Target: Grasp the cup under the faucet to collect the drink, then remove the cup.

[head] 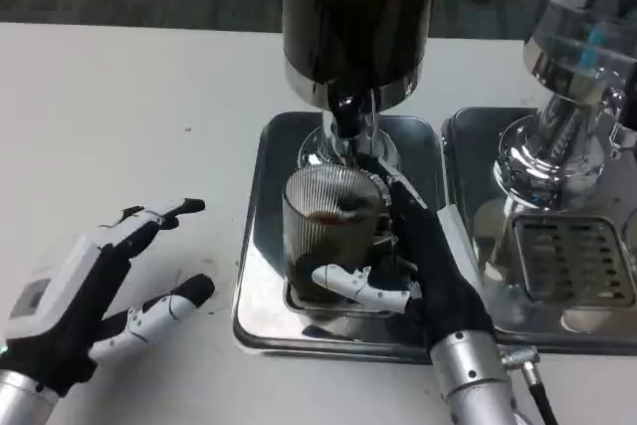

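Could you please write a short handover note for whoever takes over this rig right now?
Right hand: closing around the ribbed glass cup, not yet holding it.
Left hand: held above the white table, fingers apart, holding nothing.
Cup: upright on the steel drip tray, directly below the faucet of the dark dispenser, with some dark drink inside.
Done: cup placed under the faucet, drink partly collected.
Left: finish collecting the drink, then take the cup away from the tray.

No legible text or labels.
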{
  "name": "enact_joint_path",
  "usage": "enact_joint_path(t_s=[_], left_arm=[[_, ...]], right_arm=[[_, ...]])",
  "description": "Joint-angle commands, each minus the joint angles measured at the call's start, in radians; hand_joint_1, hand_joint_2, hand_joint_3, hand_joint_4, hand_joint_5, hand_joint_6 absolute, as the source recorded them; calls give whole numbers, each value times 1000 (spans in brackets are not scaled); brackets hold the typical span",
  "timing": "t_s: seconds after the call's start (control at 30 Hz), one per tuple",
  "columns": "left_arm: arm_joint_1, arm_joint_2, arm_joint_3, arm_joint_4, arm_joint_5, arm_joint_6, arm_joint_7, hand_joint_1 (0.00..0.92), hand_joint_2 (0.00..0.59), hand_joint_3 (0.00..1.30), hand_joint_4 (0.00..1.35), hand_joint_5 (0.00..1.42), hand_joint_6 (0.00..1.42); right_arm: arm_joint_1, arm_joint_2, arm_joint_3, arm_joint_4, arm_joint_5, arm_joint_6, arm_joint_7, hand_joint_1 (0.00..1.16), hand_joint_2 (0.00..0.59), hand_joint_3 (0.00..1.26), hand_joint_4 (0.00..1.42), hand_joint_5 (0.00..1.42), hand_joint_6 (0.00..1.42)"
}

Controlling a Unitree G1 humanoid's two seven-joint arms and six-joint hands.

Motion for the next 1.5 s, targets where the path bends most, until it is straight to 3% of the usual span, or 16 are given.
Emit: enact_joint_path(t_s=[0.03, 0.63, 1.07, 1.5], left_arm=[[9, 11, 1, -10, -11, 5, -11, 0, 158, 253, 194, 247, 101], [-9, 9, -6, 7, -11, 2, -21, 0, 158, 259, 203, 247, 91], [-20, 8, -14, 9, 3, 1, -18, 0, 158, 262, 204, 247, 90], [-27, 12, -21, 2, 18, 3, -19, 0, 158, 263, 195, 247, 90]], right_arm=[[9, 18, -2, -2, -5, -12, -28, 986, 219, 200, 478, 614, 812], [24, 24, -1, -40, -26, -41, -104, 1020, 222, 248, 507, 747, 1009], [52, 28, -7, -60, -59, -64, -189, 1031, 232, 280, 518, 778, 1058], [85, 21, -7, -96, -71, -71, -222, 1030, 234, 295, 523, 795, 1101]])
